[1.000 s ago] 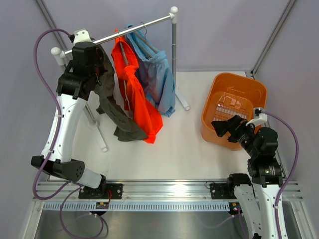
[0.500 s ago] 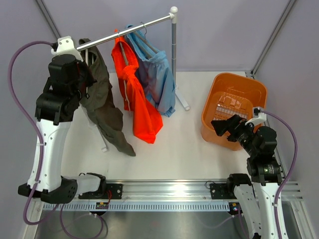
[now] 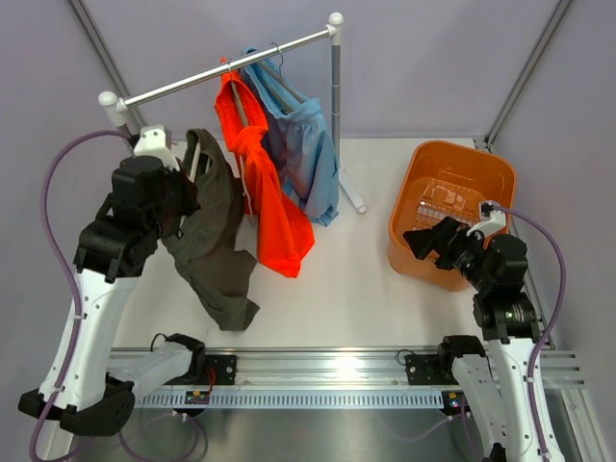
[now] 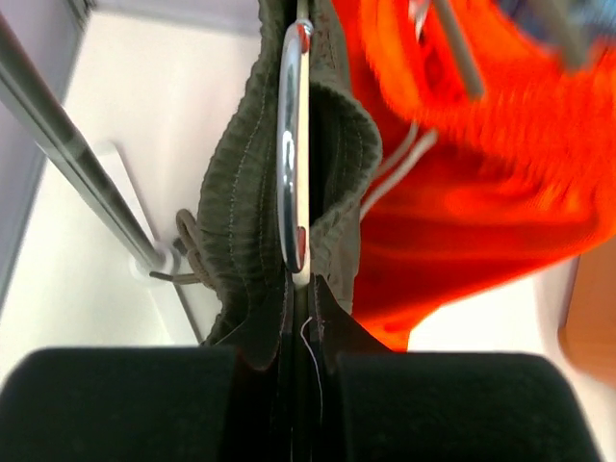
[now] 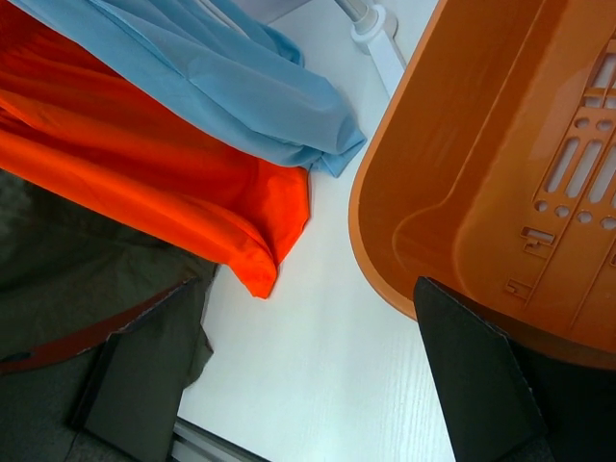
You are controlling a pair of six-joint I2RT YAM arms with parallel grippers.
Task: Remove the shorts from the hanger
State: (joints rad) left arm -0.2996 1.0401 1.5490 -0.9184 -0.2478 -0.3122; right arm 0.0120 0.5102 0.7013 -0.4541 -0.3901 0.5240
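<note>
The dark olive-green shorts (image 3: 214, 241) hang from a chrome hanger (image 4: 292, 144), off the rail and in front of it. My left gripper (image 3: 188, 192) is shut on the hanger; the wrist view shows the fingers pinched together (image 4: 308, 351) on it. The bright orange shorts (image 3: 265, 183) and the light blue shorts (image 3: 303, 154) hang on the rail (image 3: 231, 65). My right gripper (image 3: 430, 241) is open and empty beside the basket, in the right wrist view too (image 5: 308, 385).
An orange laundry basket (image 3: 462, 154) stands at the right, its wall close to my right fingers (image 5: 481, 173). The rack's upright posts (image 3: 336, 96) and feet stand on the white table. Grey walls close in the back and sides.
My left arm has drawn the olive-green shorts and hanger off the rail's left end, then lowered them forward and right. The right gripper has barely shifted.
</note>
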